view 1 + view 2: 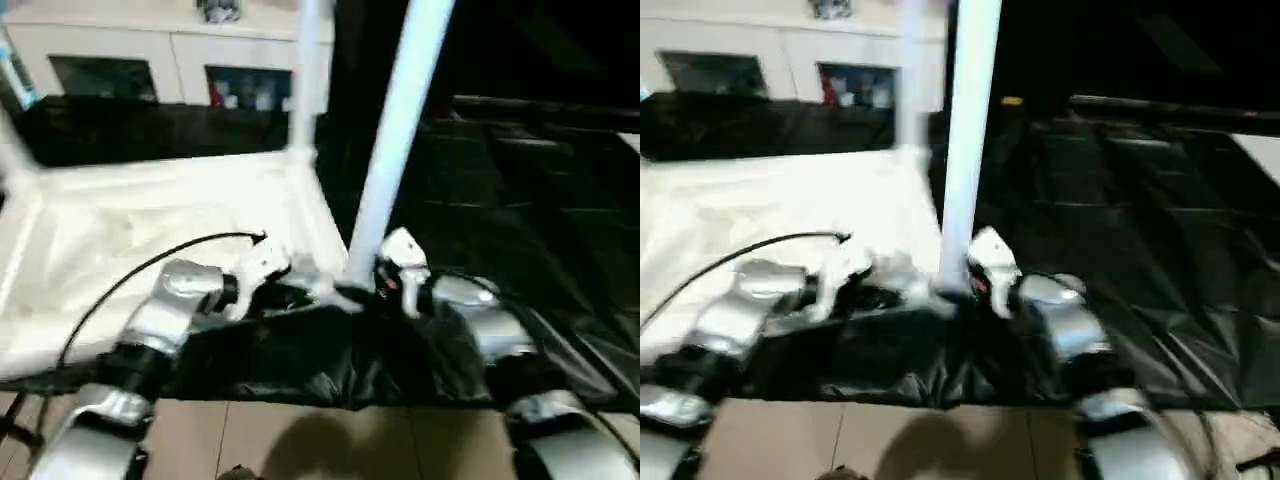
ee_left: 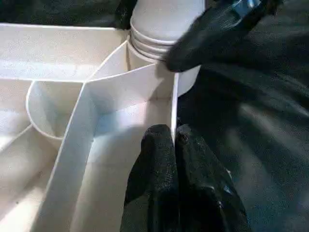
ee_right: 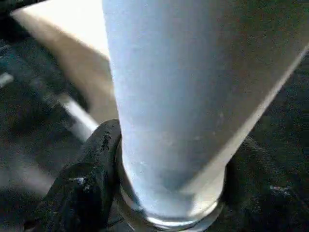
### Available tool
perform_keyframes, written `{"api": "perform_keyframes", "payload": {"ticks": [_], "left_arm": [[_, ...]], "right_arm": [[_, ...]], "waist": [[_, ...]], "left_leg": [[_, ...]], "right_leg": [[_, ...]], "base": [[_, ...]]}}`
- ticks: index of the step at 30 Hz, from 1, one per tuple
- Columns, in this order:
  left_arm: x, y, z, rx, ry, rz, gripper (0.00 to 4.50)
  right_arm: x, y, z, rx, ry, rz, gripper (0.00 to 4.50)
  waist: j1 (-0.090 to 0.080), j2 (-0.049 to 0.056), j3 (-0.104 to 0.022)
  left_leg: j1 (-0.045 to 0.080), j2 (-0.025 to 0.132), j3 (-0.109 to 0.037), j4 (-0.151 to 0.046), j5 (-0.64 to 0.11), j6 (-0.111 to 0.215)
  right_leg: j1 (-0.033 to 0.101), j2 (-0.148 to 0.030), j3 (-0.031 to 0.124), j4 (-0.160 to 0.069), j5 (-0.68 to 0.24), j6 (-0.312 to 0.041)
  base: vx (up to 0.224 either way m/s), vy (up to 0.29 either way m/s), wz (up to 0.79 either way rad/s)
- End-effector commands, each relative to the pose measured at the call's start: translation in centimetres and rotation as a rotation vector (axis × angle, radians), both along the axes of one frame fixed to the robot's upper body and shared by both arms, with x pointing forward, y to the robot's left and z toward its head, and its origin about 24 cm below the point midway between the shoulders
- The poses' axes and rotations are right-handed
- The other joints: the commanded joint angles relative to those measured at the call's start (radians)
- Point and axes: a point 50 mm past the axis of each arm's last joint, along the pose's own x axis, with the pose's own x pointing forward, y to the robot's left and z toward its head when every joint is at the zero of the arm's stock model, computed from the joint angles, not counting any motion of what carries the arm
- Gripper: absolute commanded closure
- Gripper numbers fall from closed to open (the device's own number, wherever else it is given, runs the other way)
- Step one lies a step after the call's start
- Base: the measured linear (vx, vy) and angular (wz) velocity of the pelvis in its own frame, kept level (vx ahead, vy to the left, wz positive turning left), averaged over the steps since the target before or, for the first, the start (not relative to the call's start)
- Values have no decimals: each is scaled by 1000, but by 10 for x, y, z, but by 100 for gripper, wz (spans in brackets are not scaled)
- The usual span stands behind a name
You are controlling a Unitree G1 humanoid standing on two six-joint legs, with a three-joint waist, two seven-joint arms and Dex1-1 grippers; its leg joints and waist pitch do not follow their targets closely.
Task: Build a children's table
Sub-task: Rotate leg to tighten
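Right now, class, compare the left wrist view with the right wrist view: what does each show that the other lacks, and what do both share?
Left wrist view: the left tool pinching the table top's rim, plus the ribs and round socket inside it. Right wrist view: the leg's smooth shaft close up, with the right tool around its base. Both: the same leg standing at the top's corner, over black sheeting.

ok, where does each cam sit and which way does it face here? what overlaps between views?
Left eye, right eye: on the head, looking forward and down at the upturned white plastic tabletop on black sheeting; silver forearms show, left gripper and right gripper.
Left wrist: on the left arm, looking along its shut black fingers, which pinch the tabletop's rim.
Right wrist: on the right arm, close on the white tapered tubular leg between its fingers.
Shared: that leg at the near corner socket.
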Motion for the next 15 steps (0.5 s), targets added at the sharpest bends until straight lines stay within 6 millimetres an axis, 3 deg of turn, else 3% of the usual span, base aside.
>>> {"api": "perform_keyframes", "payload": {"ticks": [1, 4, 5, 6, 7, 10, 15], "left_arm": [[5, -40, 5, -68, -49, 3, 450], [8, -48, 3, -58, -65, 35, 450], [9, -52, 3, -53, -73, 41, 450], [10, -52, 4, -50, -81, 37, 450], [10, -52, 4, -44, -87, 28, 450], [10, -51, 6, -36, -99, -2, 450], [1, -41, 6, -43, -93, -103, 450]], "right_arm": [[-8, 31, -20, -63, 63, -39, 183], [-6, 46, -18, -32, 53, -116, 183], [-6, 55, -16, 4, 49, -123, 183], [-7, 59, -13, 27, 36, -102, 127], [-7, 60, -11, 32, 27, -93, 113], [-5, 57, -8, 51, 16, -101, 106], [-1, 37, -1, 37, -25, -52, 56]], "waist": [[-7, 8, -35], [-12, 9, -39], [-10, 13, -40], [-10, 13, -41], [-9, 14, -42], [-7, 13, -44], [-4, 10, -48]], "left_leg": [[25, 60, -46, -79, -391, -53], [18, 60, -45, -82, -360, -46], [22, 59, -44, -80, -360, -44], [20, 59, -43, -80, -354, -41], [17, 59, -43, -81, -347, -38], [14, 59, -39, -79, -315, -27], [6, 58, -36, -76, -253, -1]], "right_leg": [[5, -114, 62, -118, -464, -142], [7, -109, 65, -114, -388, -144], [3, -108, 66, -113, -371, -147], [5, -108, 67, -111, -349, -149], [7, -108, 67, -110, -333, -151], [10, -106, 68, -104, -259, -163], [19, -107, 67, -97, -195, -170]], "base": [[0, 0, 0], [0, 0, 0], [0, 0, 0], [0, 0, 0], [0, 0, 0], [0, 0, 0], [0, 0, 0]]}}
